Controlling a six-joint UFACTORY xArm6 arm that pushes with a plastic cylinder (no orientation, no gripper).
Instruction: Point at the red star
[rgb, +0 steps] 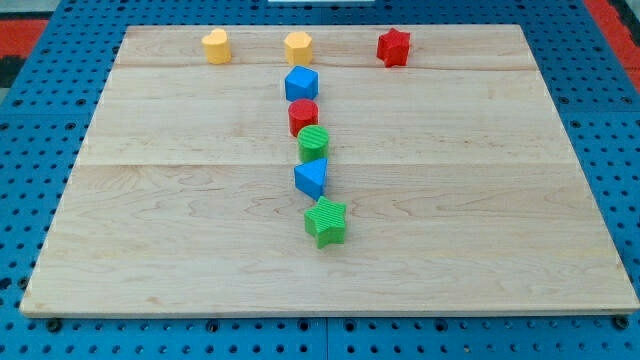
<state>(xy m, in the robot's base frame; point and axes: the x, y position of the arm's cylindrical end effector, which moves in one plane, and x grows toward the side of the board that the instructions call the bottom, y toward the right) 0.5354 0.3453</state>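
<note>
The red star (393, 47) sits alone at the bench's (500, 200) upper right, seemingly light, rigid and easily slid (approach gently, beside a point); my tip is out of view.

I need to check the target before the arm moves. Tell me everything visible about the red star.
The red star is a small, chunky star-shaped block, solid red and matte, possibly plastic. It lies flat near the top edge of the wooden board, toward the view's right. It stands alone, touching nothing; its nearest neighbour is the yellow block to its left. My tip is not in view.
</note>
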